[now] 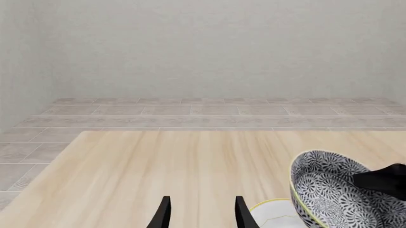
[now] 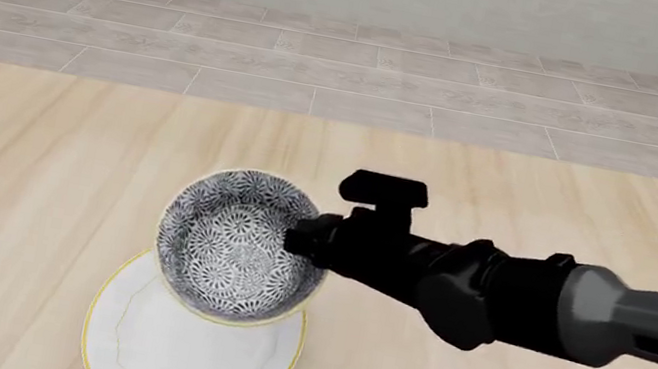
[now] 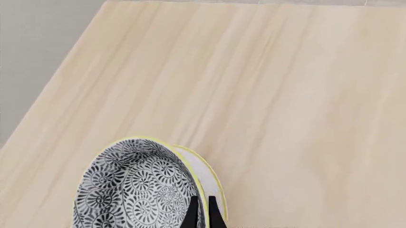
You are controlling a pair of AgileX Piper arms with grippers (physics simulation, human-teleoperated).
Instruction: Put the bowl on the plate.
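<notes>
While the left tool (image 1: 200, 211) is idling spread, the right tool (image 3: 200, 209) is pinching the tilted bowl's (image 2: 241, 242) rim above the plate (image 2: 185, 352) near the desk's (image 2: 62, 158) front edge.

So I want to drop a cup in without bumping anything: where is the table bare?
Bare wood lies beyond the bowl toward the table's far edge, and on the far left. Crowded: the near middle, with the plate, bowl and right gripper.
</notes>
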